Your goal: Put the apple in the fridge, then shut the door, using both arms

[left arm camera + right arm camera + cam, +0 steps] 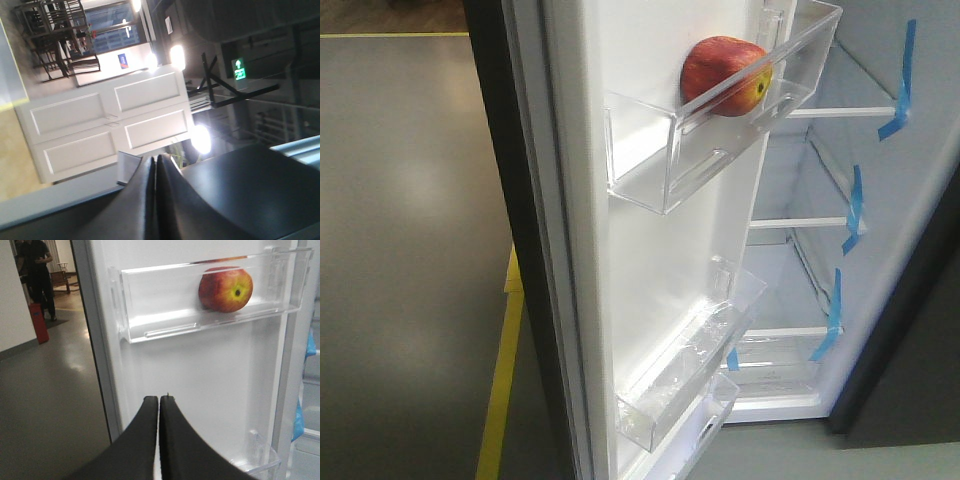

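The red apple (725, 76) with a yellow patch lies in the upper clear bin (650, 160) of the open fridge door (640, 260); it also shows in the right wrist view (225, 289). The fridge's white interior (800, 270) with blue-taped shelves is at the right. My right gripper (159, 399) is shut and empty, below and left of the apple, facing the door's white inner face (200, 375). My left gripper (155, 159) is shut and empty, pointing away toward a room with white panelled doors. Neither arm shows in the front view.
Lower clear door bins (690, 370) sit beneath the apple's bin. A grey floor with a yellow line (500, 380) lies left of the door. A person in black (35, 270) stands far off beside a red object (38, 322).
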Tool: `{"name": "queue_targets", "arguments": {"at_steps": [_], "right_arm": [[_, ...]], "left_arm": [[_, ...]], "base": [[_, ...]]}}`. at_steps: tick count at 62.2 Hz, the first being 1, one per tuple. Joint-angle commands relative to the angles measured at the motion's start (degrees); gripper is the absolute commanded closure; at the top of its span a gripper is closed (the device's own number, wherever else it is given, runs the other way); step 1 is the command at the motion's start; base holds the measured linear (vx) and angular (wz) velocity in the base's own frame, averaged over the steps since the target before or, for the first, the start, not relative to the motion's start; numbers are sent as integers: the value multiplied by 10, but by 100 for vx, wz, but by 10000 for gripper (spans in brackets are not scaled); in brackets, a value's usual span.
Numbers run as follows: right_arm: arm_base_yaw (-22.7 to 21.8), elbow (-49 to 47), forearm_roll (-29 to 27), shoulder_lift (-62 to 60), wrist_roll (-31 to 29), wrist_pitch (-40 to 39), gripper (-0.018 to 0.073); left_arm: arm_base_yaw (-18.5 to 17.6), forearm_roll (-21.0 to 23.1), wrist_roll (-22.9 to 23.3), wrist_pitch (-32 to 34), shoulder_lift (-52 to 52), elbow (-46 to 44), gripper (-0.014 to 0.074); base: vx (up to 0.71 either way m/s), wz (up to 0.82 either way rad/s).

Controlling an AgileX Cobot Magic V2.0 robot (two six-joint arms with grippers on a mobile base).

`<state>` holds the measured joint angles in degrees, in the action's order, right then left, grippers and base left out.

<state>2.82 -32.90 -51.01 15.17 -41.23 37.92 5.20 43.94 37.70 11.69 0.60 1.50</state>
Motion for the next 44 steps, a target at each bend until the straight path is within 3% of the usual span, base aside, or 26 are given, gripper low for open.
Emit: {"name": "queue_targets", "arguments": {"at_steps": [1, 9, 16, 30, 36, 44], "right_arm": [[-1, -15, -23, 6, 0, -79, 564], [-1, -36, -14, 6, -34, -187, 564], [-1, -43, -4, 6, -52, -260, 564], [-1, -41, -4, 6, -53, -218, 563], [-1, -41, -5, 6, -52, -250, 563], [-1, -41, -7, 6, -51, -258, 563]], "left_arm": [[-1, -3, 85, 31, 9, -2, 603], [-1, -10, 157, 17, 9, -42, 603], [-1, -45, 150, 0, 9, -107, 603], [-1, -238, 142, -51, -40, -242, 603], [-2, -276, 142, -83, -94, -282, 603], [-24, -277, 142, -83, -181, -316, 603]], "base": [[0, 0], [0, 0], [0, 0], [0, 0], [0, 0], [0, 0]]}}
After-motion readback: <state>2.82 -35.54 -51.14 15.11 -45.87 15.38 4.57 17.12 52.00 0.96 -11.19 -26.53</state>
